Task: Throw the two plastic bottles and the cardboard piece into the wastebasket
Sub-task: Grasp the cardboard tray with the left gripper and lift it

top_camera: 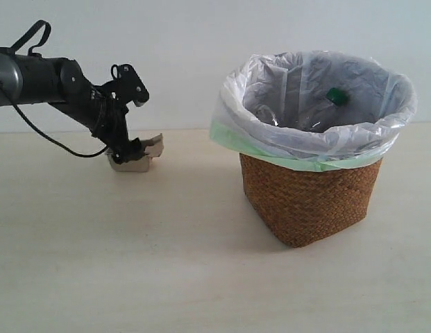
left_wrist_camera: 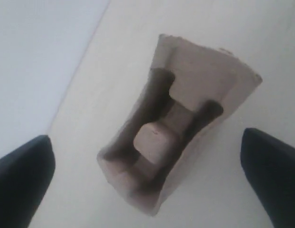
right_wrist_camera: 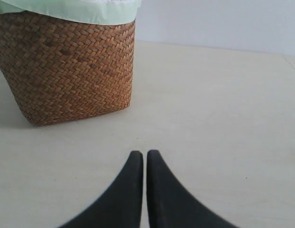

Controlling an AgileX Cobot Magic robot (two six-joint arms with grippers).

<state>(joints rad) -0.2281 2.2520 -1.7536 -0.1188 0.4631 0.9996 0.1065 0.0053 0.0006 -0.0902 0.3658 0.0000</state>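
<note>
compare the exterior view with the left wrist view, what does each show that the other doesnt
Only the exterior view: the wastebasket with a green-capped bottle inside it. Only the left wrist view: the moulded hollows inside the cardboard piece. Both: the cardboard piece resting on the table, with the open left claw still above and short of it.

Left end effector [left_wrist_camera: 146,140] spread wide, pointing down — right end effector [right_wrist_camera: 145,164] pinched closed.
</note>
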